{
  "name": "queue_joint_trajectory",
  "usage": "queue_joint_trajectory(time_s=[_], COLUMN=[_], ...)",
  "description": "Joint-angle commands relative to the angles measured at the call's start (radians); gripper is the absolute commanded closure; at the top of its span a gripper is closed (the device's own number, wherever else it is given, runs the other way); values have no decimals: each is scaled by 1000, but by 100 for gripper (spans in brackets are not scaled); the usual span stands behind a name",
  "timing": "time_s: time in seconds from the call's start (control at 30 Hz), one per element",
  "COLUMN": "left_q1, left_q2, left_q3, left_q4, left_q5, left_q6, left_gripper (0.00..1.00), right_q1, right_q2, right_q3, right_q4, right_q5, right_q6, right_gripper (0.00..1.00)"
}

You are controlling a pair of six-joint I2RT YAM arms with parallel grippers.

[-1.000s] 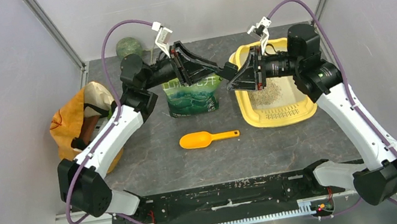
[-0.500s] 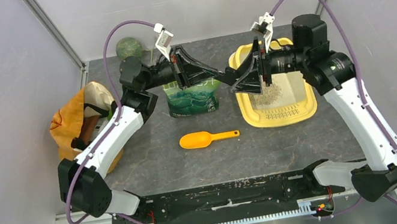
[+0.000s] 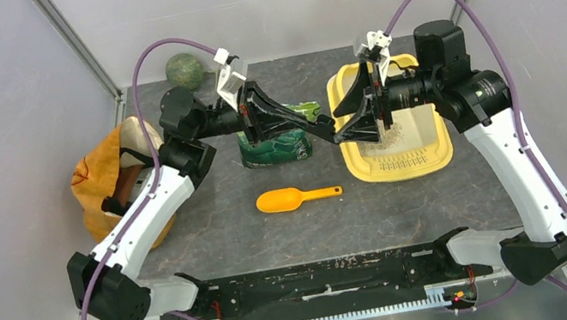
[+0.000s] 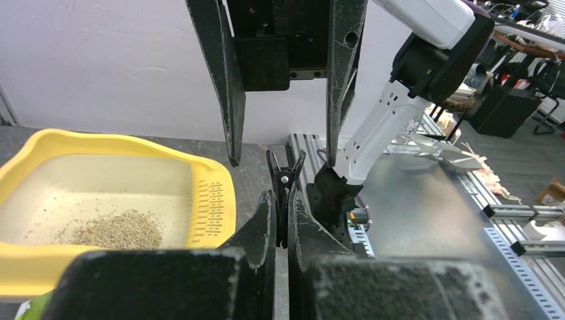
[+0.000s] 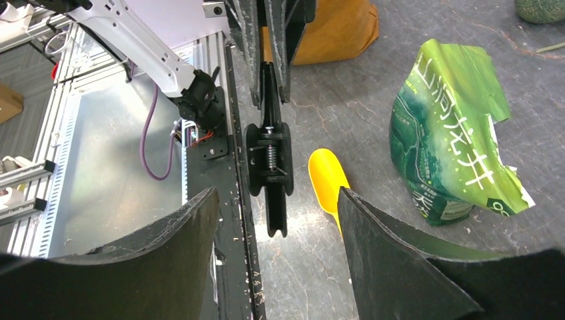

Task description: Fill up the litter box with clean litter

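Observation:
The yellow litter box (image 3: 399, 163) stands at the right of the table, and a small pile of clean litter (image 3: 388, 136) lies in its pale basin; in the left wrist view the litter box (image 4: 214, 200) and the litter (image 4: 117, 230) show at the left. Above the box's left rim the two grippers meet tip to tip. My left gripper (image 3: 327, 126) (image 4: 280, 201) is shut on a black spring clip (image 4: 284, 175) (image 5: 268, 167). My right gripper (image 3: 345, 117) (image 5: 276, 200) is open, with its fingers (image 4: 230, 87) either side of the clip and not touching it.
A green printed pouch (image 3: 275, 140) (image 5: 453, 140) stands open under the left wrist. An orange scoop (image 3: 295, 198) (image 5: 326, 175) lies on the table in front of it. An orange-yellow bag (image 3: 106, 185) slumps at the left edge, and a green ball (image 3: 185, 69) sits at the back.
The left gripper has shut on the black clip and the right gripper has opened off it. The left wrist has drawn back a little toward the left.

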Motion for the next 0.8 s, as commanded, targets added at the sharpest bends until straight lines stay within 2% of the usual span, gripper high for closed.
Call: queue_joint_trajectory(time_s=[0.0,0.07,0.33,0.77], left_q1=[-7,-7,-13,-21], left_q2=[-27,-24,-20,-13], left_q3=[-5,-2,0,12], left_q4=[-49,-55,-57,-80], left_q5=[15,13,-2,-1], left_q6=[126,133,144,148], left_gripper=[98,98,98,98], right_q1=[25,40,62,74], right_q2=[-2,-4,-5,9], right_q3=[-6,-5,-7,3], right_q4=[39,52,58,70], right_q5=[-34,-28,22,72], right_q6=[-34,-31,-45,-33], right_gripper=[27,28,47,57])
